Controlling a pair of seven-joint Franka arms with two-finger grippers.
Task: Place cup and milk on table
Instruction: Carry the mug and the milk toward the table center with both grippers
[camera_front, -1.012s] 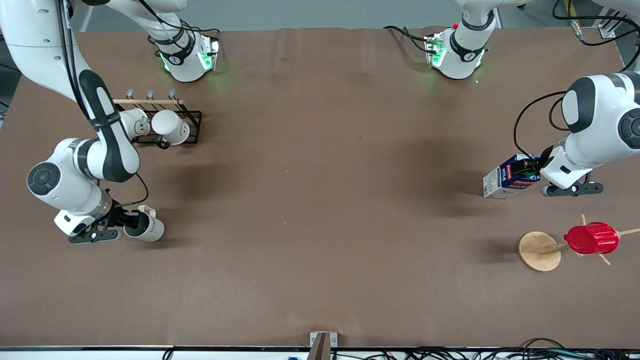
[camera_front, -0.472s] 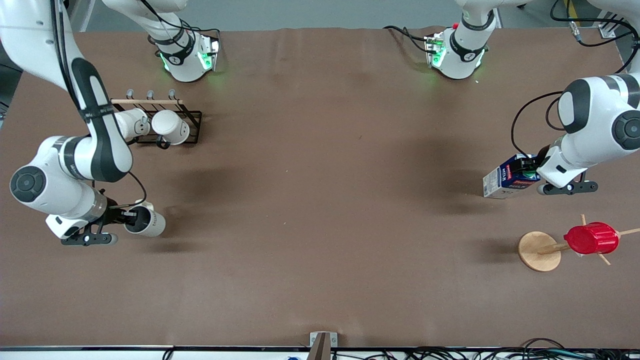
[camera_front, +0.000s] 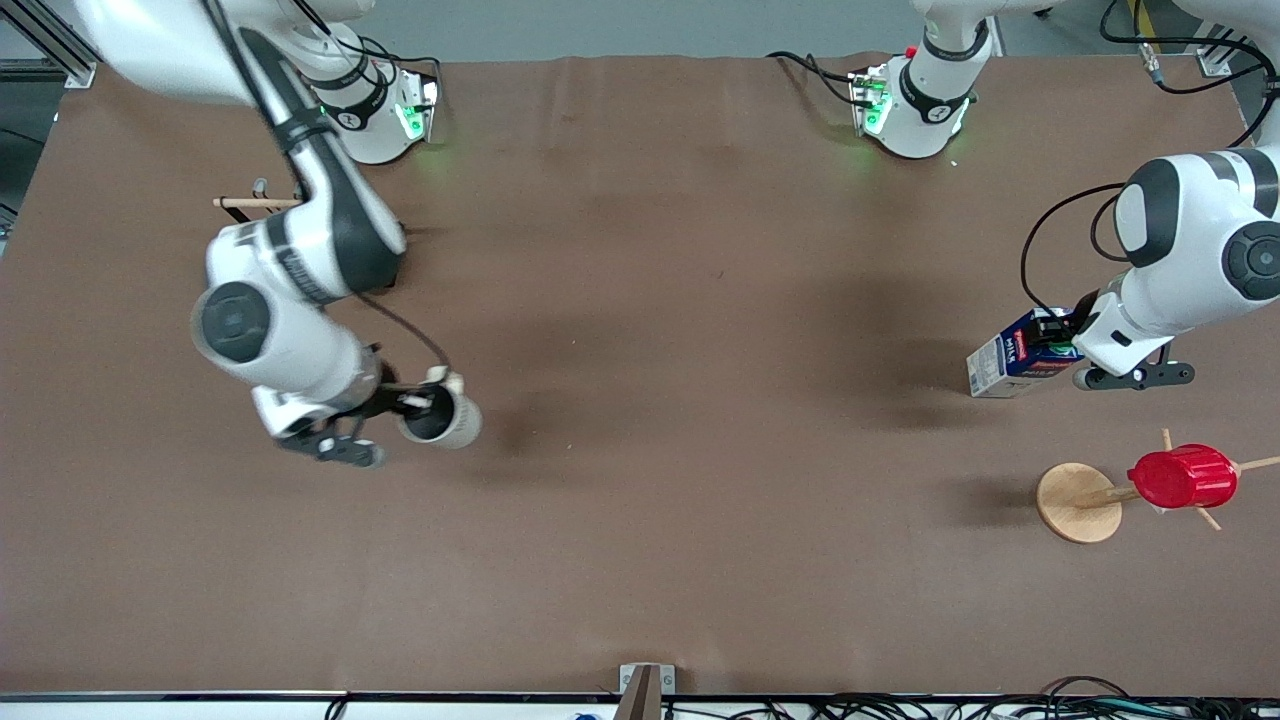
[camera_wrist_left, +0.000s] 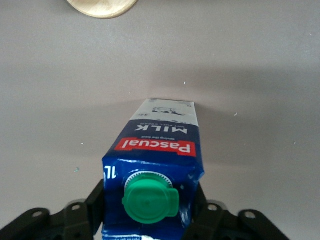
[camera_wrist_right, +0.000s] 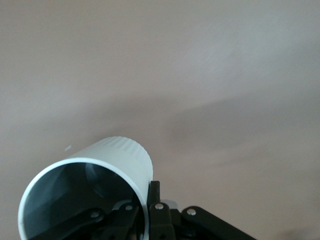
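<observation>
Two arms each carry one item. The right end effector (camera_front: 415, 405) pinches the cup's (camera_front: 440, 420) wall, one finger inside and one outside, so the mug hangs tilted over the worktop (camera_front: 660, 500) toward the right arm's end. The left end effector (camera_front: 1062, 345) clamps the milk (camera_front: 1010, 358) at its capped top, base apparently just above or on the worktop, near the red cup (camera_front: 1182, 476) on its wooden stand (camera_front: 1076, 502).

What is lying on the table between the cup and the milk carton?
Nothing. In the front view, the table is bare brown cover between the cup, held by the right gripper, and the milk carton, held by the left gripper.
</observation>
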